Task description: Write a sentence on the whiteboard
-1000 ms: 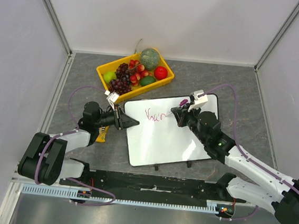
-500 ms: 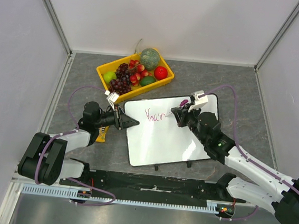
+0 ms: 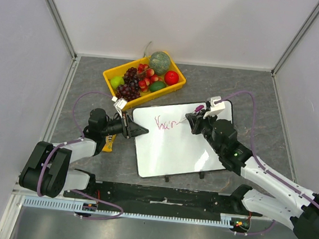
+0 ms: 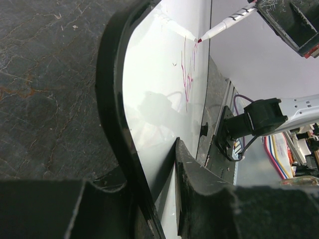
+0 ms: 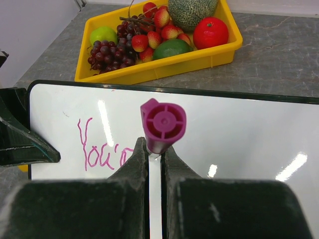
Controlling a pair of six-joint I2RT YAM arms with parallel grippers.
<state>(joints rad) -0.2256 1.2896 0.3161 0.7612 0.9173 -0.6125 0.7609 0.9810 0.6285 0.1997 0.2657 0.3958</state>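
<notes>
The whiteboard [image 3: 174, 146] stands tilted on the grey table, with magenta writing [image 3: 165, 123] near its upper left. My left gripper [image 3: 141, 131] is shut on the whiteboard's left edge; in the left wrist view its jaws pinch the black rim [image 4: 112, 114]. My right gripper [image 3: 192, 120] is shut on a white marker with a magenta end cap [image 5: 163, 124], tip down on the board just right of the writing. The marker tip [image 4: 200, 39] shows in the left wrist view at the end of the writing. The right wrist view shows the written letters [image 5: 102, 149].
A yellow tray [image 3: 174, 87] of fruit, with grapes, strawberries, a melon, limes and a red fruit, stands just behind the board. It also shows in the right wrist view [image 5: 199, 57]. A small yellow object [image 3: 108, 143] lies under the left arm. Grey walls enclose the table.
My right gripper with the marker has shifted slightly to the right along the board, and the magenta line is a little longer. The left gripper has not moved.
</notes>
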